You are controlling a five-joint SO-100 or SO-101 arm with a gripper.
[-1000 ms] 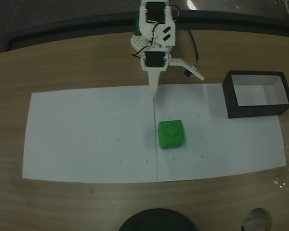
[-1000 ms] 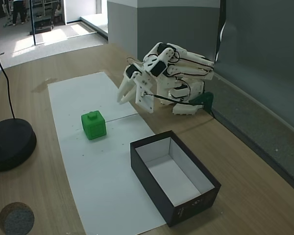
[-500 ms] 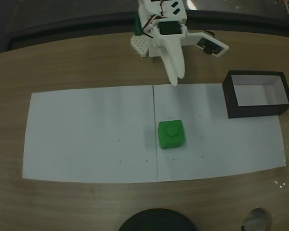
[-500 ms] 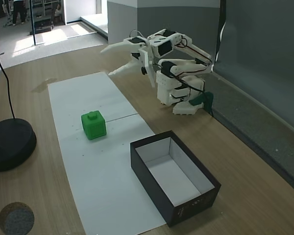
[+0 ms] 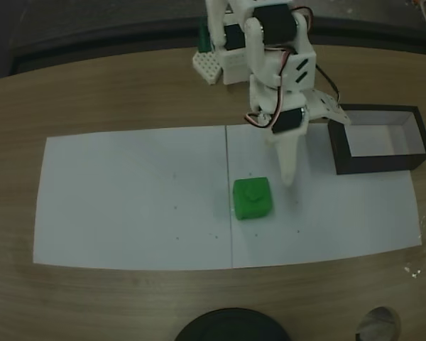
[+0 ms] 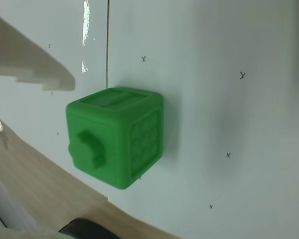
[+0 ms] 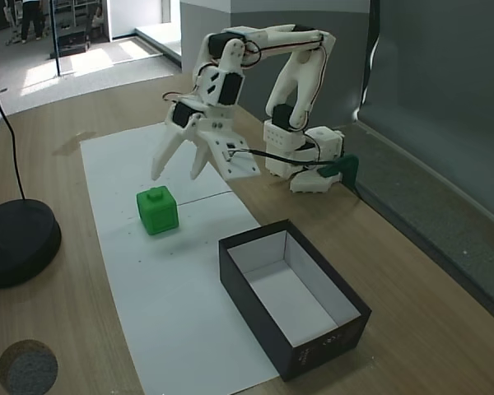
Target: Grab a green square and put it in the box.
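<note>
Wooden tabletop [image 5: 128, 92] carries a long white paper sheet [image 5: 128, 199] marked with small crosses and one thin dark line across its width. On that sheet rests the green square [image 5: 253, 198], a rounded cube sitting flat with its round raised stud facing up, just to the right of the dark line in a fixed view; in the wrist view [image 6: 114, 142] the block lies close to the camera, its stud turned toward the wood edge and a ribbed panel visible on one side. Nothing touches the block. The gripper [image 7: 178, 166] hangs above the sheet, tilted downward, its two white fingers spread apart with empty air between them, beside the block and clear of it; in a fixed view [image 5: 290, 177] the lower fingertip appears just right of the block's upper corner, and one pale finger [image 6: 30, 64] enters the wrist view from the left edge. The white arm [image 7: 296, 74] arches up from its base [image 7: 305, 156] at the table's far edge. The box [image 7: 292, 296], black outside and white inside, stands open on the sheet's end, well apart from the block, with nothing visible inside. A black round stand base [image 7: 16, 243] sits on the wood beyond the sheet
</note>
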